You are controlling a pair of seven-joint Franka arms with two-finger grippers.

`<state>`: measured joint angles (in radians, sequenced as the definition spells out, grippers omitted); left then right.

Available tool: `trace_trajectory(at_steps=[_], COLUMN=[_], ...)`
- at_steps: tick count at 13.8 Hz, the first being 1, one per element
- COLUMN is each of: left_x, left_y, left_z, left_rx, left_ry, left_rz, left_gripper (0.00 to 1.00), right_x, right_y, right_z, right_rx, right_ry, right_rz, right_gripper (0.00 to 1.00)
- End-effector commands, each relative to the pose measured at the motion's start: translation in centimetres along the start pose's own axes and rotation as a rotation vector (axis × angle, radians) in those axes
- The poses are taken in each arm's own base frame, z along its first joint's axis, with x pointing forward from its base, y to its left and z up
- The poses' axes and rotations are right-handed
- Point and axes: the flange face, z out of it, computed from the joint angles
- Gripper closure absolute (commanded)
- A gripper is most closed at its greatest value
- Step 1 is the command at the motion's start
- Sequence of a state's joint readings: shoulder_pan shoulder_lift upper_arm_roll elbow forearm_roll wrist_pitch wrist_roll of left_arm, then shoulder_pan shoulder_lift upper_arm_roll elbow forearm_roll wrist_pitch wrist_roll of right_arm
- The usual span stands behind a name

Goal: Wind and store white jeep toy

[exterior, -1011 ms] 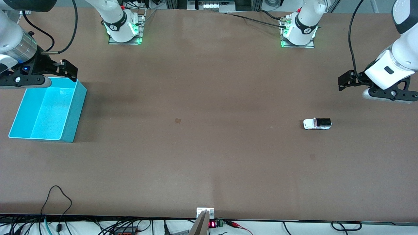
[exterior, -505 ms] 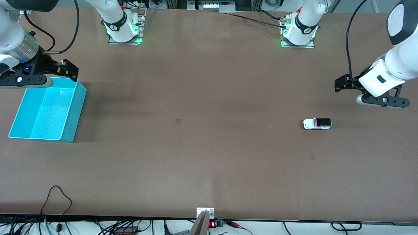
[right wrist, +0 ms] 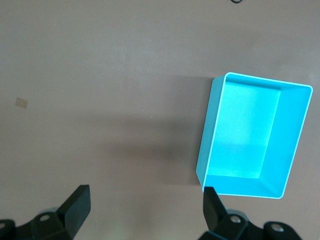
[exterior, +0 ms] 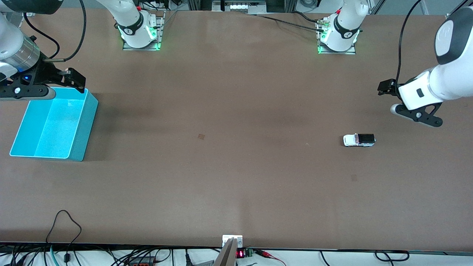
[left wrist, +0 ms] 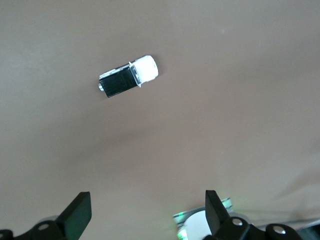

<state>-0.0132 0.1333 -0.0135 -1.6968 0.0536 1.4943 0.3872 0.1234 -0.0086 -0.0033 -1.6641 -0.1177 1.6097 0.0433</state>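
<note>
Risk sits in the grasp: white jeep toy (exterior: 359, 140) rests on the table toward the left arm's end, at seven o'clock from the wide-open, empty left gripper (exterior: 387, 88) (tiny, easily nudged away); right gripper (exterior: 77, 80), also spread wide, waits over the turquoise bin (exterior: 84, 122).

Jeep toy (exterior: 359, 140) on table (exterior: 236, 177), left arm's end; bin (exterior: 22, 147) at right arm's.

From high up we face both arm bases across the bench (exterior: 236, 184). Each wrist camera looks straight down past its own claw. With the front view, the left one shares the white jeep toy (left wrist: 128, 76), the right one the turquoise bin (right wrist: 210, 135).
</note>
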Motion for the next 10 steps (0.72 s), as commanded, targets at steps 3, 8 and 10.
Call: trace_trajectory(at_steps=[3,8,10], left_x=[3.0,4.9,6.5], left_y=[-4.0,-5.4,-5.5], left_z=[5.8,15.3,19.0], left_rx=[-0.005,0.107,0.148], left_ry=[-0.016,0.096,0.12], left_rz=[0.3,0.704,0.848], left_gripper=[0.0,0.0,0.0], right_x=[-0.2,0.0,0.2], right_y=[0.5,0.7,0.6], right_z=[-0.2,-0.2,-0.1], right_rx=[-0.006,-0.003,0.0], right_ry=[-0.004,0.005,0.003], right_rz=[0.008,0.01,0.011], right_gripper=[0.0,0.0,0.0])
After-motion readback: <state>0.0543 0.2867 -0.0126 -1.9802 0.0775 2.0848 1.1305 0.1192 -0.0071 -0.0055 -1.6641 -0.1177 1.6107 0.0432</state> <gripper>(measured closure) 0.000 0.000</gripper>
